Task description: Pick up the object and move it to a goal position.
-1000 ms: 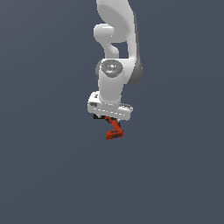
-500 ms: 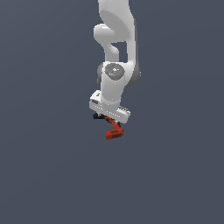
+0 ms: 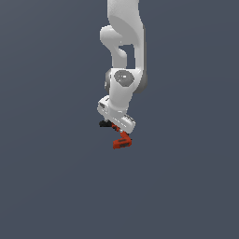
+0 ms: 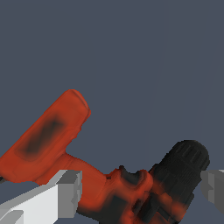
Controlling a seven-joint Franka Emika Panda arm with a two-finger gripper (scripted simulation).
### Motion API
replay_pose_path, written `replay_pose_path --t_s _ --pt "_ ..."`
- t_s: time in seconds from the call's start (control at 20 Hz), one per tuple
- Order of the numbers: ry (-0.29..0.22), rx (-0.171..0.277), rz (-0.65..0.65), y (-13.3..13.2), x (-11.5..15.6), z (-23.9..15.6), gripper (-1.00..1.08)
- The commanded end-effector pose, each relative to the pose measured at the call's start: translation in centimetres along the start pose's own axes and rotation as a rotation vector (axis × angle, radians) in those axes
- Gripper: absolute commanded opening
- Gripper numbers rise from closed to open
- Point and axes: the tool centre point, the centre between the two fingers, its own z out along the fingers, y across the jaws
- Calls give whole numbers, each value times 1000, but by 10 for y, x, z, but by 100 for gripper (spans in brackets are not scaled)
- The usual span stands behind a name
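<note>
The gripper point(image 3: 118, 131) sits just below the middle of the exterior frame, and its grey fingers point(image 4: 65, 192) are open around the drill point(image 3: 122, 140), one pad in front of the red-orange handle in the lower left of the wrist picture and the other finger showing only as a grey edge at the far right, beside the black nose. The little tool lies tilted under the white hand: its flat red base points down and toward the exterior view's right, while the dark nose pokes out on the exterior view's left of the hand, level with the fingers. In the wrist picture the drill point(image 4: 105, 175) fills the lower half, the base a broad red slab with a dark smudge reaching toward the upper left, the ribbed black nose at lower right. Above the hand the white arm point(image 3: 123, 88) rises through a round grey-capped joint and runs off the top edge of the frame. All around there is only the flat slate-grey background point(image 3: 46, 186).
</note>
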Motion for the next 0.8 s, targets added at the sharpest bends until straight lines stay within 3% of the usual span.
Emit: replay_pose_path --t_s 0.0,0.75 --pt "11 -7 55 3 -3 4 108" --pt "79 -26 372 25 -21 25 108"
